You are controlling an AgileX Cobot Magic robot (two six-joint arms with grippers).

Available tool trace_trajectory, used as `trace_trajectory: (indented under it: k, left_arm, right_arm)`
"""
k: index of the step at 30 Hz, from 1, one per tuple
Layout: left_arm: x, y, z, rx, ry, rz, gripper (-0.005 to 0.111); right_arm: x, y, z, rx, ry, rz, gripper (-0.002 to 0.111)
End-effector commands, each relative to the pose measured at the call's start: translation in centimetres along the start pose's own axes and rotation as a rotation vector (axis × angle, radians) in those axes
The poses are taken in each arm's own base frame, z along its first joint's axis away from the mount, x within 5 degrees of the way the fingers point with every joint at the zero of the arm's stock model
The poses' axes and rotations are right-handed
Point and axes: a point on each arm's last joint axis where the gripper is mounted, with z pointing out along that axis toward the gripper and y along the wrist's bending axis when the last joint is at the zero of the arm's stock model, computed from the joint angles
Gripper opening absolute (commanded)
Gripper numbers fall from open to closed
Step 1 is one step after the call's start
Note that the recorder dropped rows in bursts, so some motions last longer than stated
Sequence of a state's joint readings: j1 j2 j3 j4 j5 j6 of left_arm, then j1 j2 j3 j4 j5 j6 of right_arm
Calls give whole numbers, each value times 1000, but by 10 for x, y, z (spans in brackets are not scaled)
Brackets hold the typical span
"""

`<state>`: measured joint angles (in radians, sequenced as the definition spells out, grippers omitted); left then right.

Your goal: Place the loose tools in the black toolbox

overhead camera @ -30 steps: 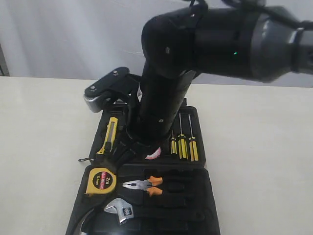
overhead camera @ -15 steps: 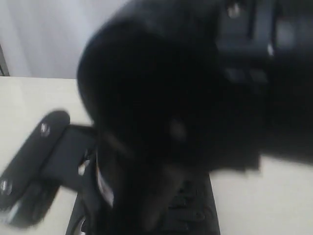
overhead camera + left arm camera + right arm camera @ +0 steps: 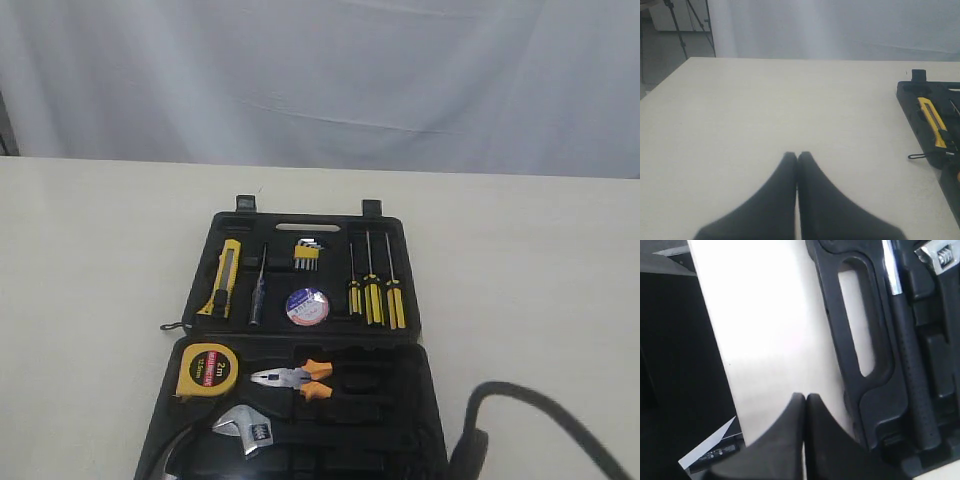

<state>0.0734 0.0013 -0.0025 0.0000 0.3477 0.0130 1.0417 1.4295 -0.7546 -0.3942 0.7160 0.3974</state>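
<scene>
Exterior view: the small black tape roll with pale label [image 3: 307, 306] lies flat and uncovered in its round recess, in the middle of the far half of the open black plastic toolbox [image 3: 428, 410]. A second ago the right arm stood over that very spot, with only an edge of the label showing beneath it. Half a second ago the arm swept past the camera as a blur. Now it is gone from over the box, and only a black cable [image 3: 540, 420] loops in at the near right.

The yellow-black utility knife [image 3: 226, 278] sits in the slot left of the roll. The yellow tape measure [image 3: 208, 370] fills the near-left compartment, and the steel pliers with orange-black handles [image 3: 295, 379] lie just right of it. With all four seated, the task looks finished, and the withdrawal reads as the closing move.

The left gripper [image 3: 797, 157] has its fingers pressed together on nothing, over the bare cream table [image 3: 90, 260] left of the box. The right gripper [image 3: 801, 397] is likewise clenched and empty, beside the handle edge of the box's near half.
</scene>
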Motion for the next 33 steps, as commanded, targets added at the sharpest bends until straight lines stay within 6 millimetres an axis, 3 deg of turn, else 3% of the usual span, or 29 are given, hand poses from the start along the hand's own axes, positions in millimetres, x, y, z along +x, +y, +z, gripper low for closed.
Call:
trace_trajectory:
  k: [1, 4, 9, 18, 21, 26, 33]
  left_arm:
    - [0, 0, 0, 5, -4, -5, 0]
    - [0, 0, 0, 5, -4, -5, 0]
    - [0, 0, 0, 5, -4, -5, 0]
    - [0, 0, 0, 5, -4, -5, 0]
    - [0, 0, 0, 5, -4, -5, 0]
    - [0, 0, 0, 5, -4, -5, 0]
    - [0, 0, 0, 5, -4, -5, 0]
  right_arm:
    - [-7, 4, 10, -12, -79, -47, -1]
    - [-15, 9, 18, -26, -132, -95, 0]
    - [-12, 12, 36, -15, -65, -119, 0]
    - [-12, 11, 38, 7, -56, -135, 1]
    - [-12, 11, 38, 9, -57, -138, 16]
    - [-12, 11, 38, 11, -58, -142, 52]
    - [-13, 8, 41, 54, -61, -215, 49]
